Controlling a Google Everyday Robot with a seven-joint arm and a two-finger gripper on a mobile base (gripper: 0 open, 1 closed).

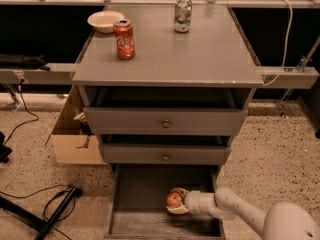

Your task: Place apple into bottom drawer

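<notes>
The apple (173, 199), small and red-orange, is held in my gripper (176, 202) low inside the open bottom drawer (140, 224), toward its right side, at or just above the worn floor. My gripper is shut on the apple, its pale fingers curling above and below it. My white arm reaches in from the lower right. The drawer is pulled well out beneath two drawers with knobs.
On the grey cabinet top (200, 59) stand a red cola can (124, 39), a green-and-white can (182, 15) and a white bowl (105, 21). A cardboard box (75, 139) sits left of the cabinet. Black cables and a stand (45, 214) lie on the speckled floor.
</notes>
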